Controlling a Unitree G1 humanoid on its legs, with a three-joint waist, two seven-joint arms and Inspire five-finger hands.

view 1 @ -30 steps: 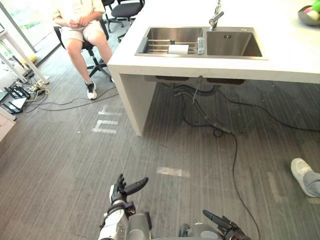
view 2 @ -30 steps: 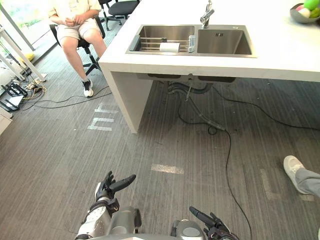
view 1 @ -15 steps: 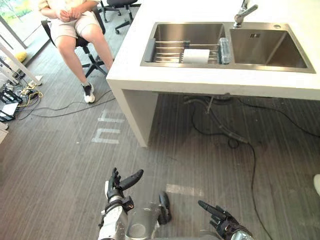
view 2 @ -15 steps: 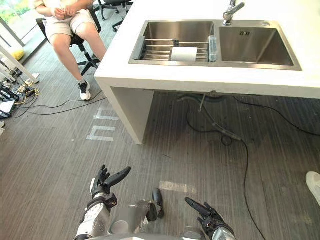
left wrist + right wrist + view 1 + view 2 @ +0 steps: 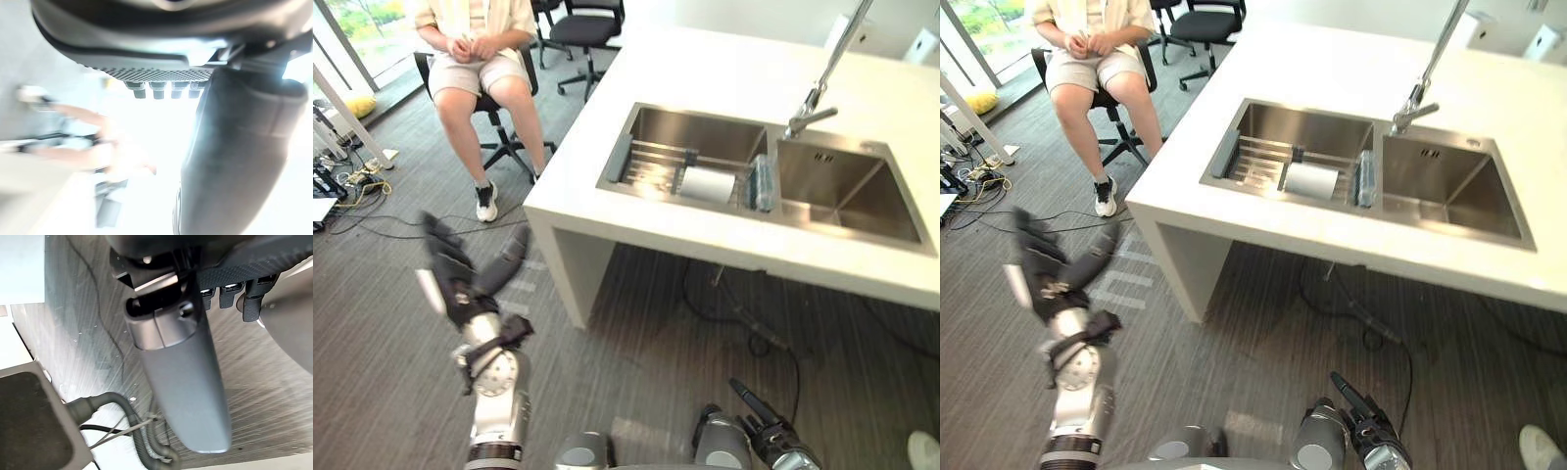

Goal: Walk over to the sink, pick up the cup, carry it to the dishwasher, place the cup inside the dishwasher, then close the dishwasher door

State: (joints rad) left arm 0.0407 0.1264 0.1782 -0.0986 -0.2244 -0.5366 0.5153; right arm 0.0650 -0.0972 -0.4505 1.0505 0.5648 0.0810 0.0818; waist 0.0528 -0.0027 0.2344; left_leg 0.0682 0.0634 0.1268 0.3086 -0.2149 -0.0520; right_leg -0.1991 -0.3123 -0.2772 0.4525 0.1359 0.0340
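- Left hand [image 5: 458, 286]: raised over the grey striped floor [image 5: 372, 323], off the near left corner of the white counter [image 5: 705, 69]. Fingers straight and spread, thumb splayed out to the side. Nothing in it.
- Right hand [image 5: 771, 435]: low at the bottom edge of the head views, over the floor in front of the counter. Fingers extended and apart. In the right wrist view the thumb [image 5: 181, 382] sticks straight out, with the floor and the sink's drain hoses past it. Holds nothing.
- White cylindrical cup [image 5: 706, 184]: reads as a cup lying on its side on the metal wire rack [image 5: 651, 162], inside the left basin of the stainless-steel double sink [image 5: 705, 127].
- Cup vs fingers: well apart from both hands. It sits up in the basin, ahead and to the right of the left hand's fingertips. The right hand is well below it at floor side, with the counter edge between them. No contact.
- Clear ribbed glass item [image 5: 763, 183]: just beside the cup, against the divider between the two basins. Can't tell exactly what it is.
- Tall chrome tap [image 5: 808, 108]: stands at the back of the sink, over the divider.
- Person in pale shorts [image 5: 480, 59]: seated on a black office chair, upper left, well clear of the counter.
- Pale shoe [image 5: 924, 452]: a second person's, at the bottom right corner.
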